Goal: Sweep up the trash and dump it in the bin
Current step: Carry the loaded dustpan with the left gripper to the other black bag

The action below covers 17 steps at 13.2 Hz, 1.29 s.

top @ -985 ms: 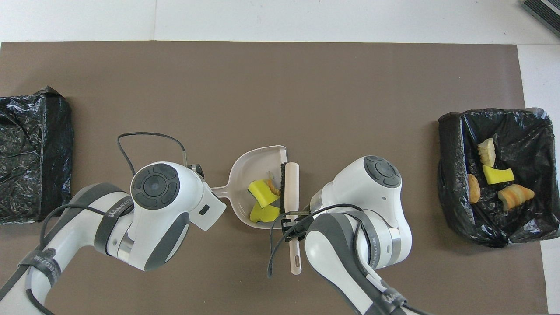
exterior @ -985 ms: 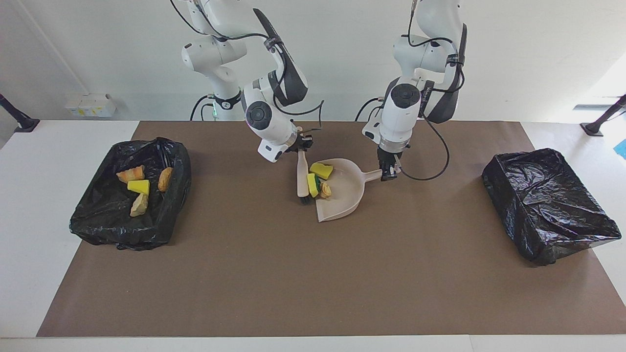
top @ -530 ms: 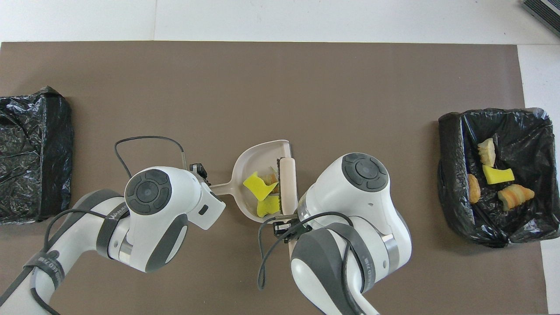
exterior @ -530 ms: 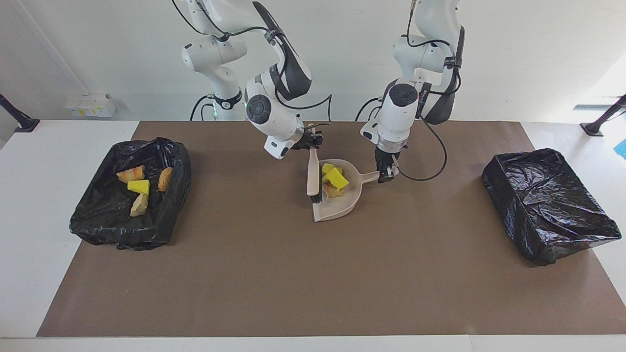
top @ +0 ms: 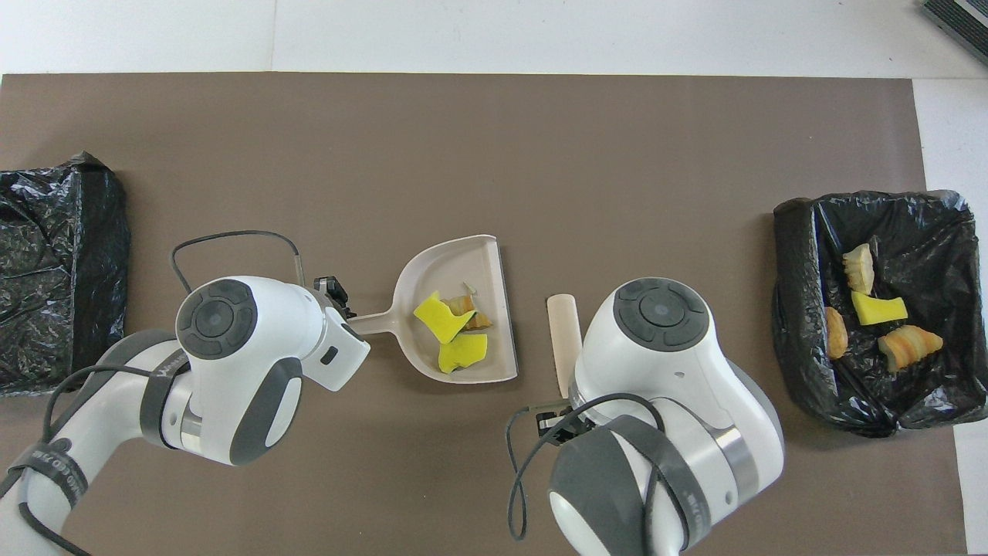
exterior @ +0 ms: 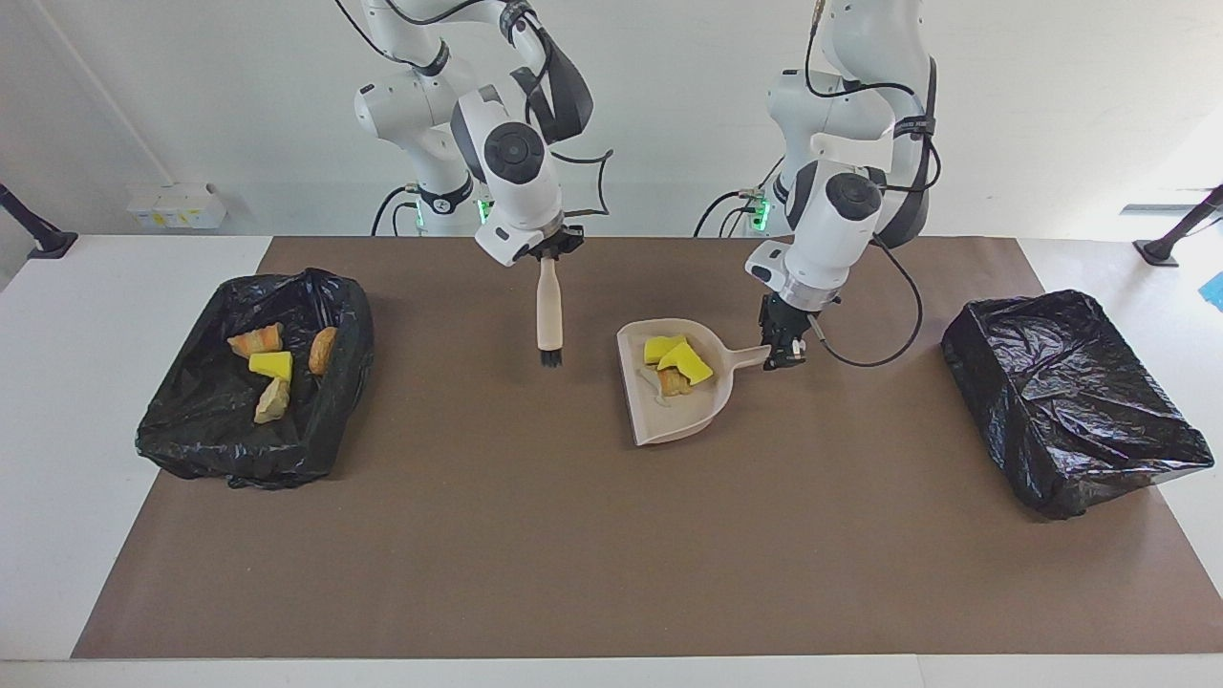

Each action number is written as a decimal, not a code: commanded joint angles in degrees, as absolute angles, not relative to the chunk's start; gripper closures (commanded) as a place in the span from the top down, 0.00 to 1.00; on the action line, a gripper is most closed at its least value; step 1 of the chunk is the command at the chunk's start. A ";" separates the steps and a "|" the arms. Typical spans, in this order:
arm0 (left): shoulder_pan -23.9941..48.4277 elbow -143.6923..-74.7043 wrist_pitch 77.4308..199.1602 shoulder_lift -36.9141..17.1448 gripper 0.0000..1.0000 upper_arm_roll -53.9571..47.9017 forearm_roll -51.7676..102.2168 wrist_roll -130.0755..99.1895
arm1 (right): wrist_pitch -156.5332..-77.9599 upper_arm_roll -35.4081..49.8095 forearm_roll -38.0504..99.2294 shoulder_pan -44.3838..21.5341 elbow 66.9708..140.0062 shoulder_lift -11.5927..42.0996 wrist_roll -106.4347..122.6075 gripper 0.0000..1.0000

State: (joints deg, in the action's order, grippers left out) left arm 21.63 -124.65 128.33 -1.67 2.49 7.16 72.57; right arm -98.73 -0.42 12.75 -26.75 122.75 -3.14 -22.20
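**Dustpan loaded, brush pulled clear**

The bin at the right arm's end of the worktop holds four chunks. The other bin shows only black liner. Three pieces of trash sit in the dustpan, which the left end effector pinches by its handle. The right end effector clamps the brush, hanging bristles-down. Half a second ago the brush stood at the dustpan's mouth; now it hangs well apart, and the dustpan has shifted toward the left arm's end.
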 commanded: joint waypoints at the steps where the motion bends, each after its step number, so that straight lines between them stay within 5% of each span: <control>1: 15.93 -113.59 116.67 -3.59 0.00 2.20 8.79 79.17 | -103.43 0.09 17.38 -27.76 125.16 -2.48 -22.85 0.00; 9: 0.47 -99.76 104.25 -5.01 0.00 2.55 9.49 88.03 | -116.00 0.18 21.09 -41.47 125.68 3.86 -34.10 0.00; 17: -18.52 -93.70 101.17 -7.64 0.00 2.55 5.55 109.06 | -116.63 0.26 21.01 -41.48 127.18 4.57 -28.65 0.00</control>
State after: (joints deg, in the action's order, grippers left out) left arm -14.80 -98.13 104.50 -5.66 3.31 6.90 106.05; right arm -115.44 0.16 20.03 -41.86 126.26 5.15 -30.71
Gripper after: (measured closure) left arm 0.687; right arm 0.744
